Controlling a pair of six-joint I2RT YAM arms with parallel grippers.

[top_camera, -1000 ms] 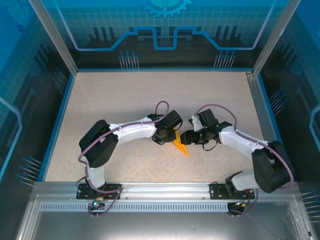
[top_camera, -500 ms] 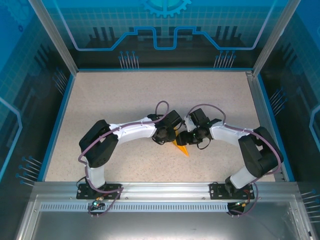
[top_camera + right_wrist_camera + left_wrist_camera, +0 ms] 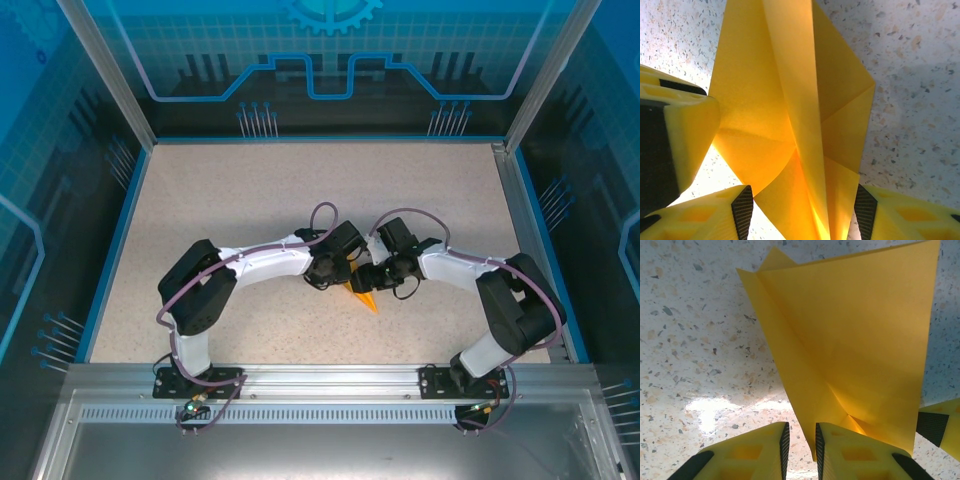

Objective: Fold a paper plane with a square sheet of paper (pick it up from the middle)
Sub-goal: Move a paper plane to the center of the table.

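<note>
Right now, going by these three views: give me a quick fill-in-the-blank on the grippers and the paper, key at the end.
1. The left gripper is ___ on the narrow end of the folded paper.
2. The right gripper stands ___, with one finger on each side of the folded paper.
3. Seen from above, both grippers meet near the ___ of the speckled table.

Missing words: shut; open; middle.
</note>
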